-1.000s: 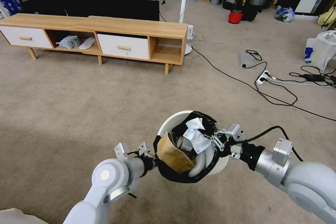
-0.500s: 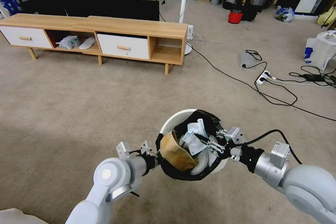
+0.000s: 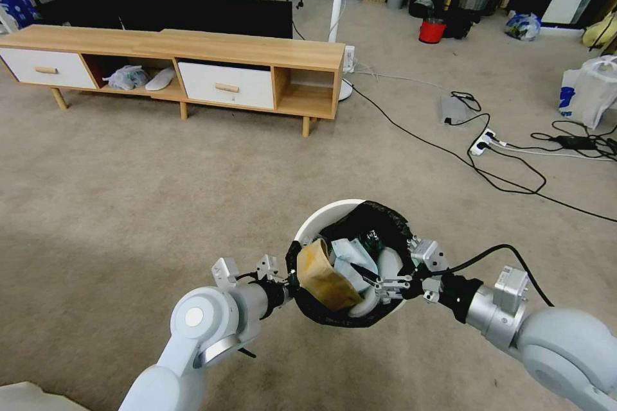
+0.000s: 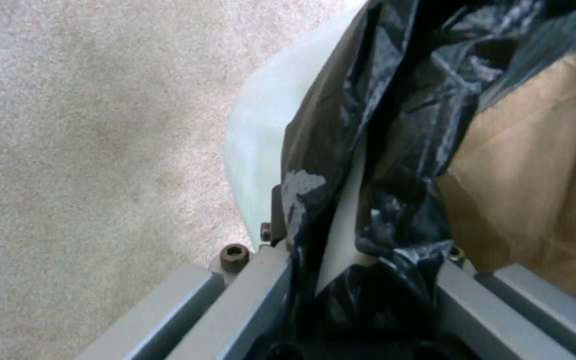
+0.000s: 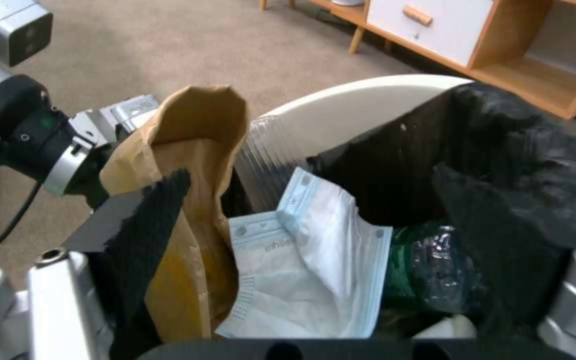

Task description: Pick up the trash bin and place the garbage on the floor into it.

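Note:
The trash bin (image 3: 319,216), white with a black bag liner (image 3: 379,218), hangs above the floor (image 3: 160,192). My left gripper (image 3: 290,281) is shut on its near rim (image 4: 341,220), with liner (image 4: 395,125) pinched between the fingers (image 4: 255,300). Garbage lies inside the bin: a brown paper carton (image 3: 324,276) (image 5: 195,150), a crumpled light blue face mask (image 3: 347,255) (image 5: 308,260) and a green bottle (image 5: 428,265). My right gripper (image 3: 378,282) (image 5: 368,240) reaches down into the bin, open, its jaws wide apart over the mask.
A low wooden cabinet (image 3: 193,54) with white drawers stands ahead to the left. Black cables (image 3: 508,180) and a power strip (image 3: 483,140) run over the carpet on the right, near a large white plastic bag (image 3: 588,96). A red bucket (image 3: 432,30) stands far back.
My right gripper came down from above the rim into the bin with the light blue face mask, and its jaws have opened. The mask now lies among the other litter.

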Controlling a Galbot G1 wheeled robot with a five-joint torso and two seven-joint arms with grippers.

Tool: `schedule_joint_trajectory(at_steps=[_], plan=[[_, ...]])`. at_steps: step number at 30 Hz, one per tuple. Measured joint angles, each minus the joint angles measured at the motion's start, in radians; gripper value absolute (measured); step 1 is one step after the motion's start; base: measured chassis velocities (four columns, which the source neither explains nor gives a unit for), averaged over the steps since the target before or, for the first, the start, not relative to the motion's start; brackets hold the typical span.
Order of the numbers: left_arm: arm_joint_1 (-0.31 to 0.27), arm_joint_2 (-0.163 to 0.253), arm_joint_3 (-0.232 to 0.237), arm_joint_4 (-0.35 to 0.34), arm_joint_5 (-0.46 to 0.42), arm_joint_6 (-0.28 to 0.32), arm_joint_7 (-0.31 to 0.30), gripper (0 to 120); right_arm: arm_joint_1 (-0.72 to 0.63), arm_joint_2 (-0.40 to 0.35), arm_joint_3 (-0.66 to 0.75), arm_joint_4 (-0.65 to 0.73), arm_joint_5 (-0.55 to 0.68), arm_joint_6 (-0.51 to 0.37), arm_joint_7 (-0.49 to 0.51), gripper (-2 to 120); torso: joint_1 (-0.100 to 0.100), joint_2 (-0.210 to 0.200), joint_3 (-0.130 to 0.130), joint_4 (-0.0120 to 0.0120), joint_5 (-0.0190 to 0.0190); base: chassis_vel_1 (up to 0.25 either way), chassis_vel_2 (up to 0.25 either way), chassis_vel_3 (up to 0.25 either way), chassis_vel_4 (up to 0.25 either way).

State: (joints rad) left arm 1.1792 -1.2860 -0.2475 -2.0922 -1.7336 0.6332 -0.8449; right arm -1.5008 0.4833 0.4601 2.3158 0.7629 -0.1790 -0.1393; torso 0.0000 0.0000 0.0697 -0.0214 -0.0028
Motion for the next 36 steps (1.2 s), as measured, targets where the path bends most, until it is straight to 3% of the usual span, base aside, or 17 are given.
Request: schedule_joint_trajectory(at_steps=[36], plan=[[-0.012, -0.022, -0.001, 0.04, 0.04, -0.003, 0.027, 0, 0.044, -0.036, 0.037, 0.095, 0.093, -0.002, 0.006, 97, 0.0, 0.0, 0.0, -0.0001, -0.0001, 0.0, 0.0, 0.0, 0.0]])
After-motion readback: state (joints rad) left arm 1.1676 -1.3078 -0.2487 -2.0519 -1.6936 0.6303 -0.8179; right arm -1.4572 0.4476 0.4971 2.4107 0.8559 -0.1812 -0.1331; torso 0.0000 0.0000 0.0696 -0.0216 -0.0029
